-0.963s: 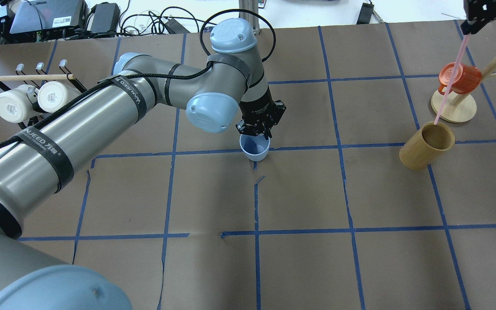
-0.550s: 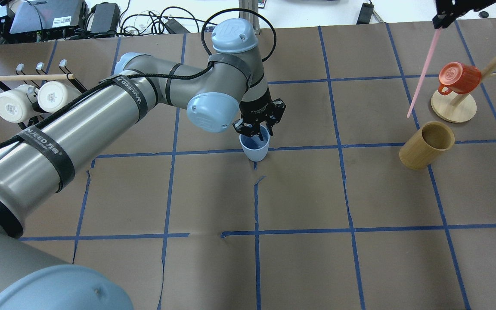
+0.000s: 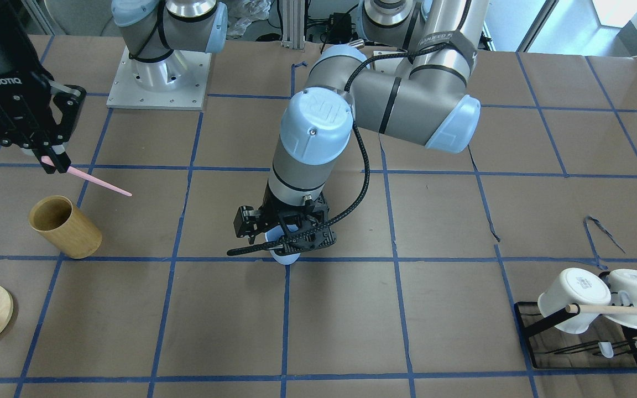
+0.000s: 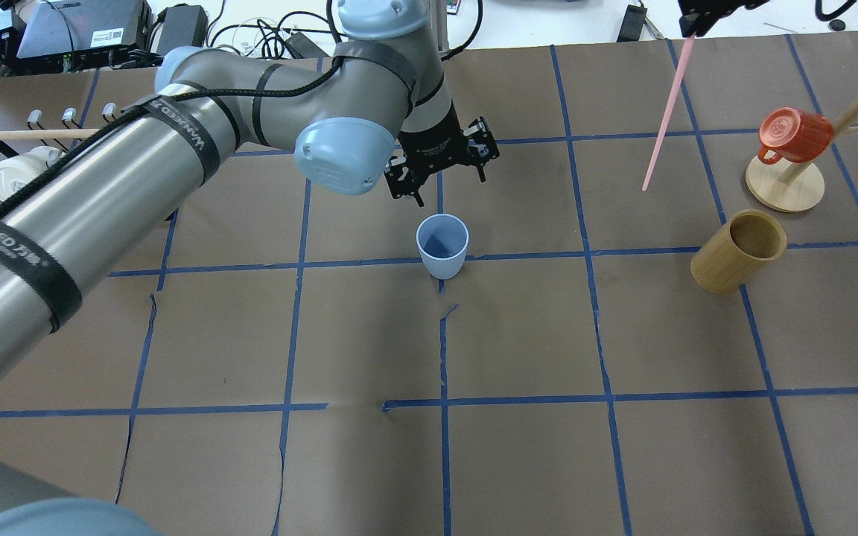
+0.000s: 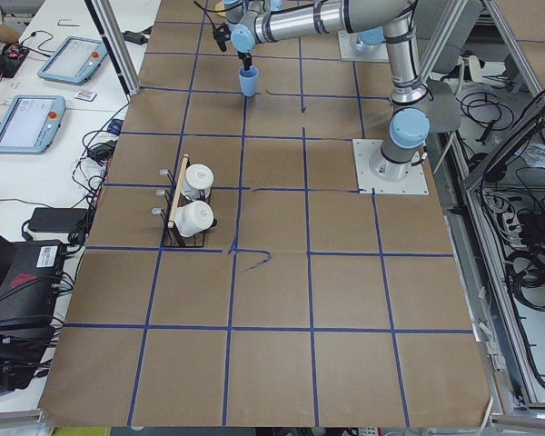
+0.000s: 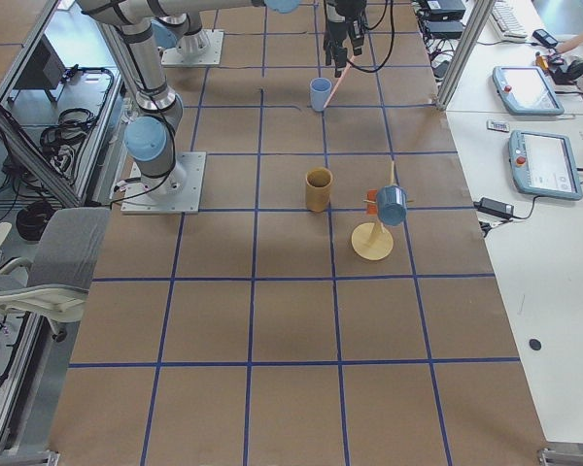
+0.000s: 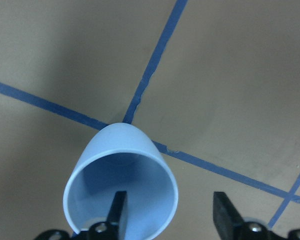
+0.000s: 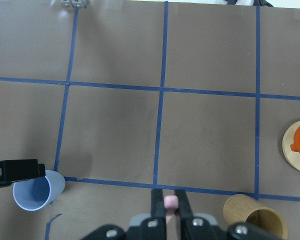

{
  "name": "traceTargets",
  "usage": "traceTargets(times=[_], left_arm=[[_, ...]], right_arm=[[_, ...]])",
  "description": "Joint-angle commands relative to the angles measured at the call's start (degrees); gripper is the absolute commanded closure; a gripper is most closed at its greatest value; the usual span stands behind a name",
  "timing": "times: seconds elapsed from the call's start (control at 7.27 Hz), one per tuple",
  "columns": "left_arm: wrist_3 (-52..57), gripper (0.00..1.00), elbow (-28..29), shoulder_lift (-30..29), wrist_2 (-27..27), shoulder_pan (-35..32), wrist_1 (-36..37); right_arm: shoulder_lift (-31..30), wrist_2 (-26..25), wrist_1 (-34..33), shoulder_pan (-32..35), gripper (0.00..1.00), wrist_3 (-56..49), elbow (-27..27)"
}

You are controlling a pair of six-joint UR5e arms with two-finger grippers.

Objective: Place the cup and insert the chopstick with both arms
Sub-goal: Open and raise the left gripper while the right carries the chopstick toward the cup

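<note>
The left pincer [image 4: 447,182] hangs spread and empty. The cup [image 4: 442,246] stands upright on the table [image 4: 518,335] just below it, not touching. The right pincer [image 3: 53,157] pinches 1 end of the chopstick [image 3: 97,182], which slants down from its 2 fingers.

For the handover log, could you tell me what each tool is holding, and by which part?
The right tool pinches the chopstick by its upper end; the left tool is open above the cup, holding nothing.
</note>
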Motion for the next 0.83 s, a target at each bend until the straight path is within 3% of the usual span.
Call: traceTargets(times=[0.0,0.28,0.41,0.55,0.69], left_arm=[[12.9,0.0,2.8,7.7,2.2,3.0,-16.5],[26.6,0.0,1.6,16.5,5.3,8.6,-28.9],[32.0,0.01,-1.8,20.5,5.7,12.3,-30.0],[34.5,0.11,-6.7,23.8,12.1,15.7,-29.3],[34.4,0.1,-8.6,25.7,13.4,16.6,-27.6]], right_arm=[[0.1,-0.7,-4.3,6.5,1.0,6.7,0.2],[0.5,-0.6,-10.5,10.5,1.0,12.9,1.8],[0.9,-0.6,-15.1,11.9,1.0,14.8,4.8],[1.4,-0.5,-20.0,13.4,1.0,17.9,8.0],[2.0,-0.6,-23.1,15.0,1.0,19.8,10.4]])
